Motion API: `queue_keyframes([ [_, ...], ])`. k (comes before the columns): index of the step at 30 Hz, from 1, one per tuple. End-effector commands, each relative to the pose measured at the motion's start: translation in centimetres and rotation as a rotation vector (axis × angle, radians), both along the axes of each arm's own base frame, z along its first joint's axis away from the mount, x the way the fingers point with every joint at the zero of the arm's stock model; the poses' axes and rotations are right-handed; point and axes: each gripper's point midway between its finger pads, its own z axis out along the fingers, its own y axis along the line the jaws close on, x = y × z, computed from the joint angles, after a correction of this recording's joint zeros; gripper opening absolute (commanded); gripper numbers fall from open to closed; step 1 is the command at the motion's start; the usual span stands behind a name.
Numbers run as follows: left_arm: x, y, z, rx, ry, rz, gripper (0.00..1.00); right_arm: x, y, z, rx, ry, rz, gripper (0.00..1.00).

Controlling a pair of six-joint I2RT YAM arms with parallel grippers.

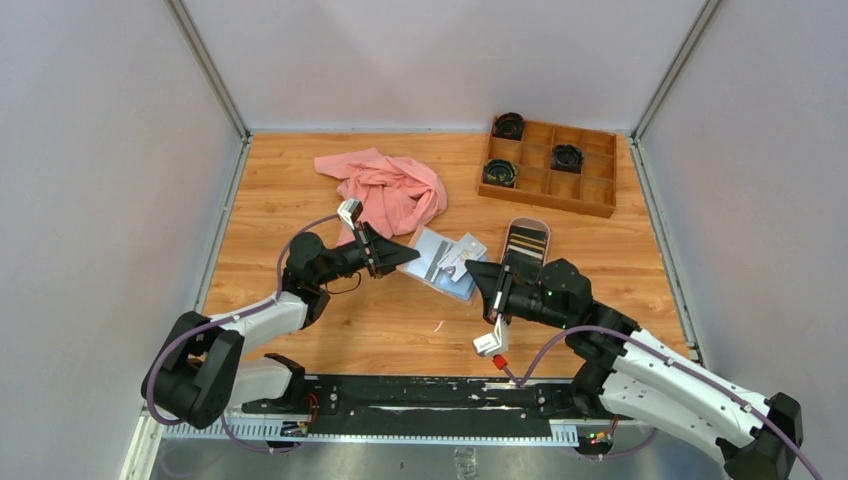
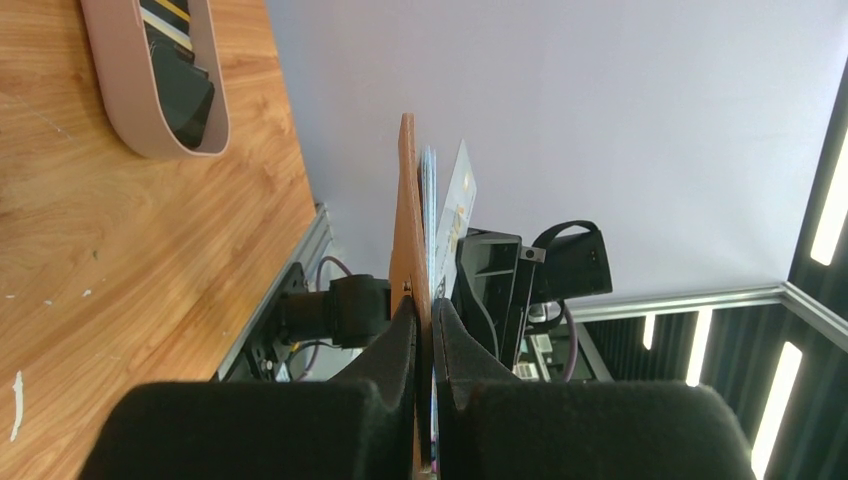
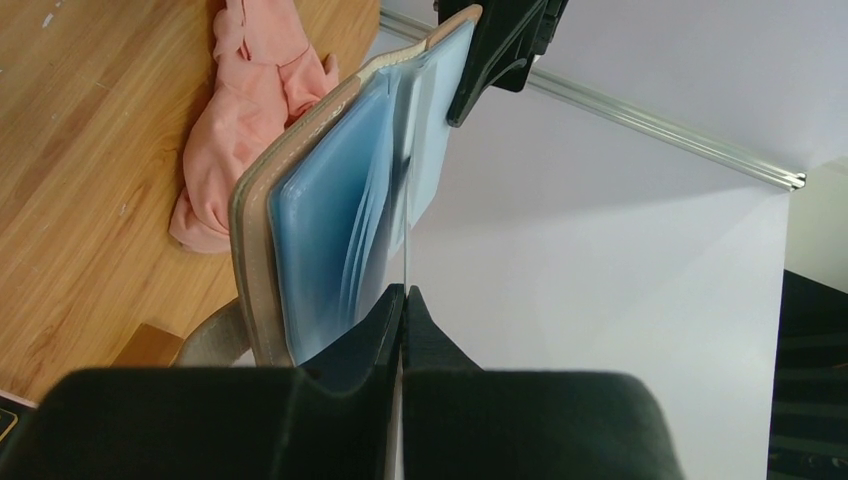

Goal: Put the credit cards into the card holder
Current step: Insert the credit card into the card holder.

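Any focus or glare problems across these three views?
Top external: even light, sharp, only soft shadows. Left wrist: the left fingers are a blurred black mass, the card holder seen edge-on is sharp, and the light strips blow out at right. Right wrist: the right fingers are blurred too, and the pinched credit card is only a thin edge-on line.

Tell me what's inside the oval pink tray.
The tray holds black cards with yellow and pale stripes. How many are stacked, and whether anything lies beneath them, cannot be seen: the top card covers it.
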Motion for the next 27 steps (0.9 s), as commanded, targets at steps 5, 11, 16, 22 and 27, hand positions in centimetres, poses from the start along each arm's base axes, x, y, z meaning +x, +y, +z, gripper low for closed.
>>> queue_keyframes([
  [5,0.0,-0.1,2.8,-0.048,-0.055,-0.003,0.0,-1.2,1.4,-0.4,0.032,0.028,0.065,0.0],
  [11,0.0,0.0,3.5,-0.084,-0.058,-0.003,0.0,-1.9,1.6,-0.6,0.04,0.042,0.091,0.0],
  [16,-0.2,-0.1,3.8,-0.097,-0.064,-0.013,0.0,-2.4,1.9,-0.8,0.047,0.064,0.114,0.0],
  [22,-0.8,-0.3,3.9,-0.091,-0.071,-0.048,0.0,-2.9,2.2,-0.8,0.056,0.073,0.14,0.0],
  [27,-1.2,-0.5,3.7,-0.076,-0.072,-0.078,0.0,-2.9,2.3,-0.7,0.06,0.069,0.145,0.0],
])
